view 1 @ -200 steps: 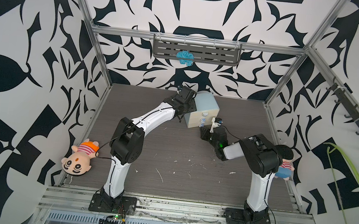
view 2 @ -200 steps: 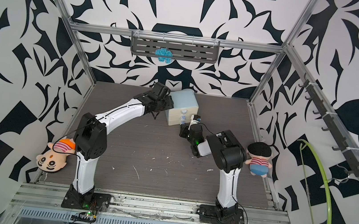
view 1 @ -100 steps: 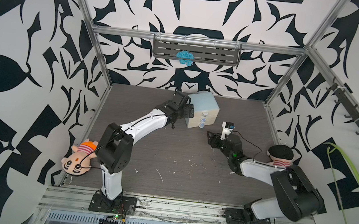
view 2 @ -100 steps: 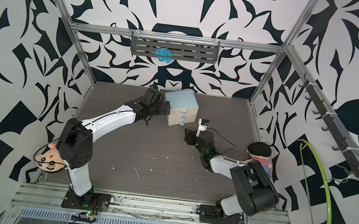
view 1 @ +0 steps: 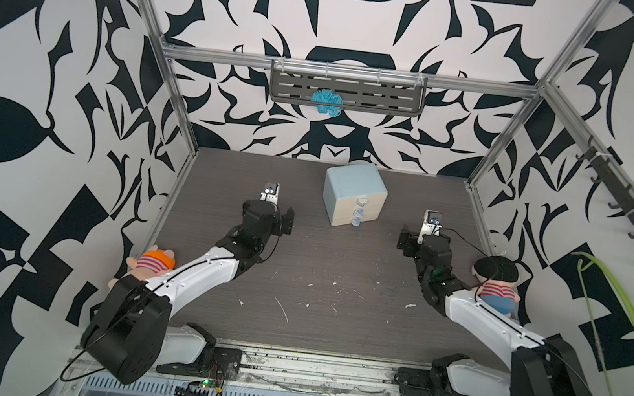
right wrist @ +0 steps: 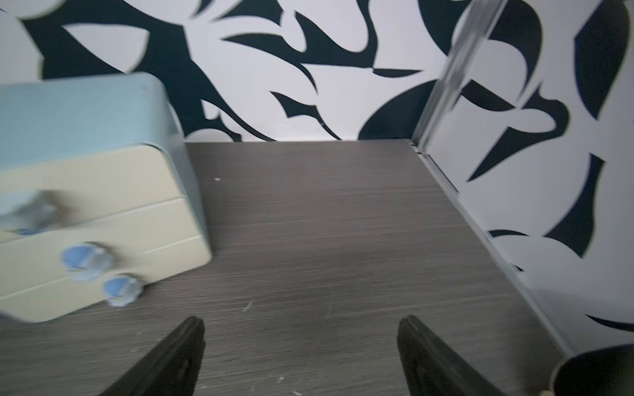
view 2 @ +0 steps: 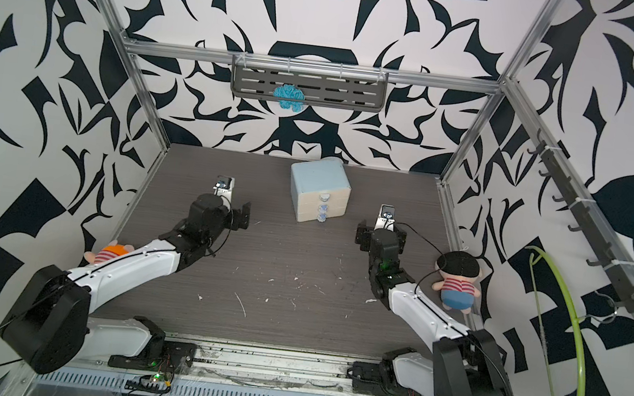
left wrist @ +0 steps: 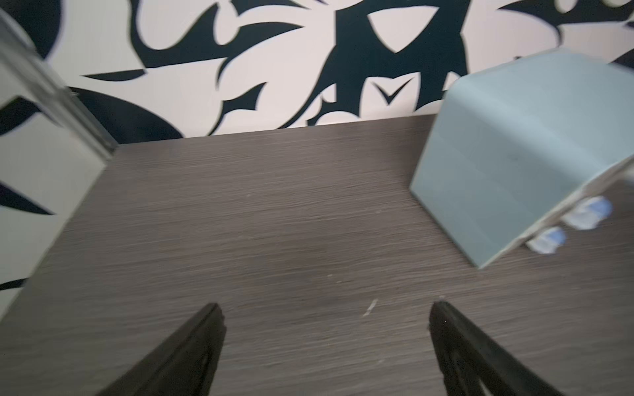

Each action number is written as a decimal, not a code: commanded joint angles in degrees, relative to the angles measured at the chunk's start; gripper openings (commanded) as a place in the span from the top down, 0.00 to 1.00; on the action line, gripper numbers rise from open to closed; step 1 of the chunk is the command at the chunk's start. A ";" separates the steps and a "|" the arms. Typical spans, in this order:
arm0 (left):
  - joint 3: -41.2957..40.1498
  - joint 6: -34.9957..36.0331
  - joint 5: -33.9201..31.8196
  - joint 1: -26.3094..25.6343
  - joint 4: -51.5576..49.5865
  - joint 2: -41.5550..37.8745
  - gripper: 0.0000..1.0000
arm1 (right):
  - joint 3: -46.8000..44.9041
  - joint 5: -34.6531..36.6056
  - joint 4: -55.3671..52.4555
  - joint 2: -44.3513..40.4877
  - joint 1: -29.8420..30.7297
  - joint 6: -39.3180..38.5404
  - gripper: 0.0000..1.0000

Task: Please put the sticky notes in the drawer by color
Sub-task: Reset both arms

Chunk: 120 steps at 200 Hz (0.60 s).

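Nearest me, low in both top views, the two arms reach away over the table (view 1: 336, 292), which is flecked with white scraps (view 1: 281, 307). The left gripper (left wrist: 326, 308) has its fingers (left wrist: 192, 349) spread wide with only bare tabletop between them. It grips nothing and touches nothing I can see. The right gripper (right wrist: 302, 322) is spread wide too, with bare wood grain in the gap and nothing held. From above, both grippers are hard to make out against their black wrists, so I cannot tell how high they sit over the table.

A doll in orange shorts (view 1: 151, 265) at the left edge of the table is half hidden behind the left arm. A dark-haired doll (view 1: 496, 284) lies at the right edge, beside the right arm. In the lower right corner of the right wrist view a dark round shape (right wrist: 597, 370) is cut off by the frame, and I can't make out what it is.

Farther back, just right of centre in both top views, the drawer (view 1: 353, 187) stands beyond the grippers and well apart from both. It is turned slightly, and its three fronts are flush shut, so its inside is hidden. Its knobs (view 1: 358, 212) face the arms. The left wrist view catches it at the right edge, cut off, with only two knobs showing. The right wrist view has it at the left, blurred.

On the back wall hangs a shelf (view 1: 347, 87) with a blue tuft (view 1: 326, 101).
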 commanded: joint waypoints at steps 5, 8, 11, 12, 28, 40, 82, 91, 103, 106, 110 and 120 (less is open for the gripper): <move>-7.18 8.92 -5.31 2.46 11.11 -3.74 0.01 | -2.37 7.20 8.32 3.40 -2.52 -3.72 0.05; -7.68 9.00 -5.52 2.89 10.75 -4.10 0.01 | -2.06 6.37 7.61 3.14 -2.95 -3.87 0.04; -8.09 8.95 -5.65 3.33 10.47 -4.47 0.01 | -2.01 5.44 7.41 3.04 -3.61 -4.46 0.04; -8.23 8.94 -5.71 3.50 10.43 -4.56 0.01 | -2.01 5.12 7.42 3.05 -3.75 -4.71 0.04; -10.85 8.37 -5.88 6.18 10.71 -5.99 0.01 | -3.09 3.62 10.33 4.29 -7.10 -4.25 0.03; -13.09 7.35 -5.90 8.25 12.37 -6.40 0.01 | -2.19 0.23 6.27 4.13 -9.73 -2.57 0.02; -16.07 1.30 4.67 18.51 19.25 -2.85 0.01 | -8.84 -7.94 21.55 11.58 -12.32 -2.16 0.01; -15.62 1.67 6.50 19.64 21.03 -0.87 0.01 | -10.24 -9.92 27.55 15.73 -12.32 -3.11 0.01; -15.03 2.74 9.32 20.72 24.12 3.11 0.01 | -9.97 -11.99 29.07 17.53 -12.15 -5.21 0.01; -14.85 2.46 9.80 21.03 24.79 3.98 0.01 | -9.48 -12.92 26.26 16.61 -12.11 -5.20 0.01; -14.47 1.89 10.98 21.70 25.35 5.12 0.01 | -8.77 -13.61 24.06 16.10 -12.40 -4.66 0.01; -13.57 1.60 13.19 22.59 25.73 8.03 0.01 | -8.44 -13.65 25.62 17.31 -12.49 -5.00 0.01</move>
